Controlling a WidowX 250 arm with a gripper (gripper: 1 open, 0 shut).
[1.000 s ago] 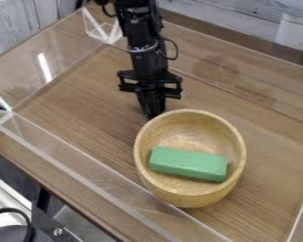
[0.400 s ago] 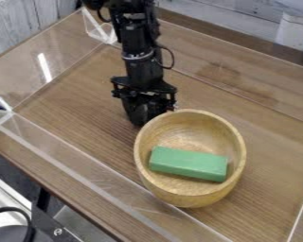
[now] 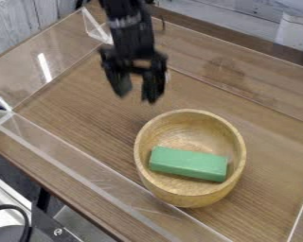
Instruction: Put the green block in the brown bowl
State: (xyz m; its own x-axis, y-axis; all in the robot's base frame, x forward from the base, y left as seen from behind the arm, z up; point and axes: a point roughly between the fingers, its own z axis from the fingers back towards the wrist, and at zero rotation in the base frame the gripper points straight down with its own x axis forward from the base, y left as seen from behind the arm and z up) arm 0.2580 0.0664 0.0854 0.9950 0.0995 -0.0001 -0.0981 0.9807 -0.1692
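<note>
Green block (image 3: 188, 164) lying flat inside the brown bowl (image 3: 158, 131) on the table (image 3: 79, 113); end effector (image 3: 133, 87) above, fingers spread, empty.

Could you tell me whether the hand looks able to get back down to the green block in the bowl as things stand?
Probably yes. The hand hangs open above the table, up and left of the brown bowl, and the green block lies uncovered in the open-topped bowl, with nothing between them.

One bowl (image 3: 191, 170) sits below and to the right of the single end effector (image 3: 133, 88). One block (image 3: 187, 164) lies inside that bowl. One bench (image 3: 79, 113) carries them, ringed by one clear wall (image 3: 65, 170).
</note>
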